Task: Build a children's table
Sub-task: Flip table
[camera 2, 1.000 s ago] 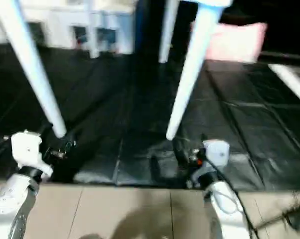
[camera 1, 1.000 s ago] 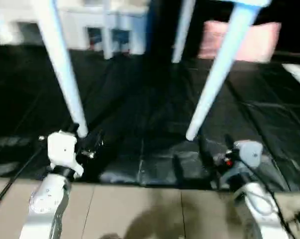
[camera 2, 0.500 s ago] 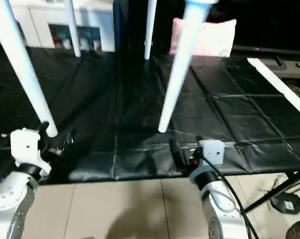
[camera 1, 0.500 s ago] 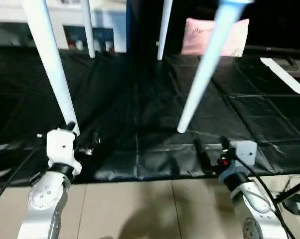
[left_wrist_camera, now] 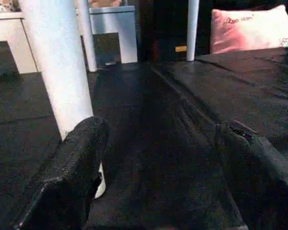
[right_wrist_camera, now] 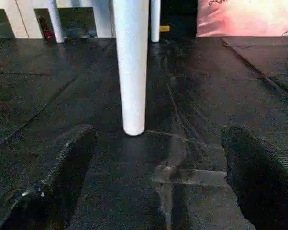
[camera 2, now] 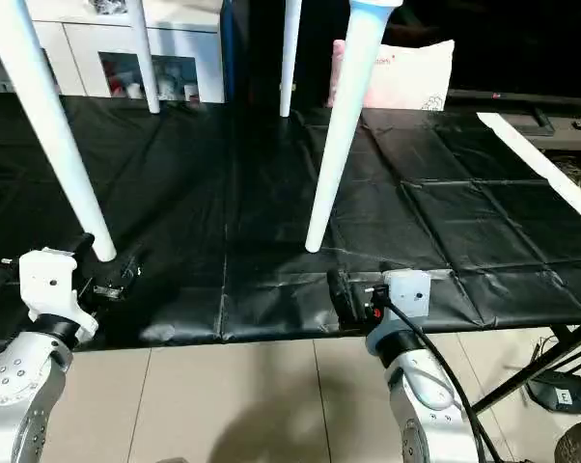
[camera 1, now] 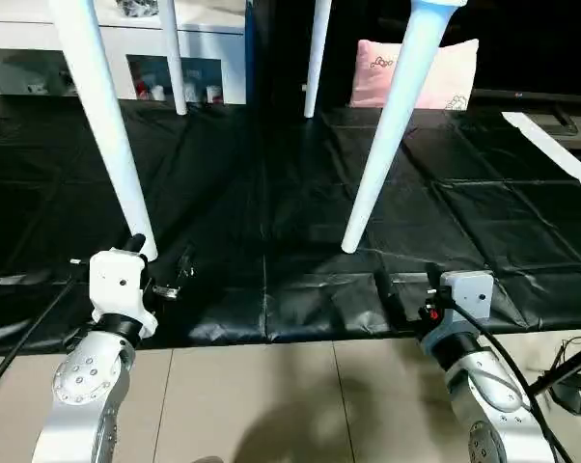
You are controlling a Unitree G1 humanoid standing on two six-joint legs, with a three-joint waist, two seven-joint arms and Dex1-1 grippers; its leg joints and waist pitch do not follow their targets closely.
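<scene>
So the children's table (camera 1: pixel 406 106) is standing on its four white tube legs on a black mat spread over a tabletop, and its top is cut off above the head camera's frame. The two near legs come down at a slant. The near left leg (camera 1: pixel 107 125) lands close to the mat's front edge towards its left side, and the near right leg (camera 2: pixel 339 125) lands a bit further in, roughly mid-mat. The two far legs (camera 1: pixel 315 58) stand near the mat's back edge.

Left gripper (left_wrist_camera: pixel 158 167) is spread wide with nothing between its black fingers (left_wrist_camera: pixel 70 177). It sits low over the front edge of the mat, and the foot of the near left leg is just beside one finger. From the wrist camera I can't tell whether they actually touch.

Right gripper (right_wrist_camera: pixel 158 177) is also gaping wide and empty, hovering at the mat's front edge, with the near right leg's foot ahead of it and clearly apart.

Behind the mat's back edge there's a pink pillow (camera 1: pixel 416 72) on the right and a white cabinet (camera 1: pixel 136 58) on the left. Beige floor tiles (camera 1: pixel 271 405) show in front of the mat.
</scene>
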